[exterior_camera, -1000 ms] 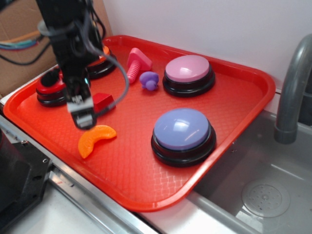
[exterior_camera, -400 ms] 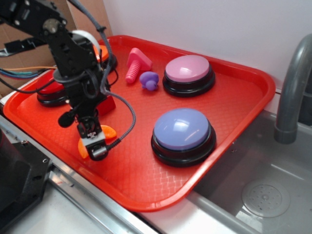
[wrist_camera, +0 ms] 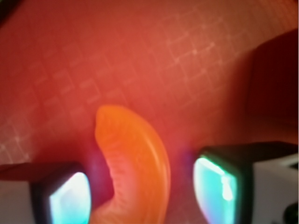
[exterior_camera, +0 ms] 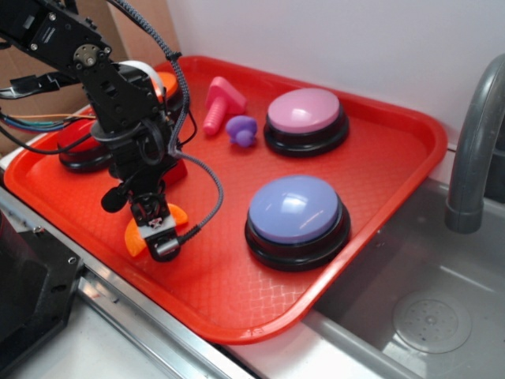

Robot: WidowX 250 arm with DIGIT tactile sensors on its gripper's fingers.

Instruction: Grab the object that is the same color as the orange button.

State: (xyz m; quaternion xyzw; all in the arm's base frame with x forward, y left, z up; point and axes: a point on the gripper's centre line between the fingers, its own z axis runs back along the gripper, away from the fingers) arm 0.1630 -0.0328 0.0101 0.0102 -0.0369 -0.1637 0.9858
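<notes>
The object, a small glossy orange crescent (exterior_camera: 135, 235), lies on the red tray (exterior_camera: 237, 276) near its front left edge. My gripper (exterior_camera: 162, 234) is down over it and hides its middle. In the wrist view the crescent (wrist_camera: 135, 154) lies between my two fingers, with a gap on each side; the gripper (wrist_camera: 142, 191) is open around it. The orange button (exterior_camera: 166, 81) stands at the tray's back left, mostly hidden behind my arm.
A red block (exterior_camera: 176, 170) sits just behind the gripper and shows in the wrist view (wrist_camera: 275, 88). A red button (exterior_camera: 77, 148), pink screw (exterior_camera: 218, 103), purple toy (exterior_camera: 241, 130), pink button (exterior_camera: 304, 112) and lavender button (exterior_camera: 293, 210) share the tray. Sink (exterior_camera: 418, 316) and faucet (exterior_camera: 473, 142) are right.
My gripper has come down to straddle the orange crescent. The crescent has shifted only slightly.
</notes>
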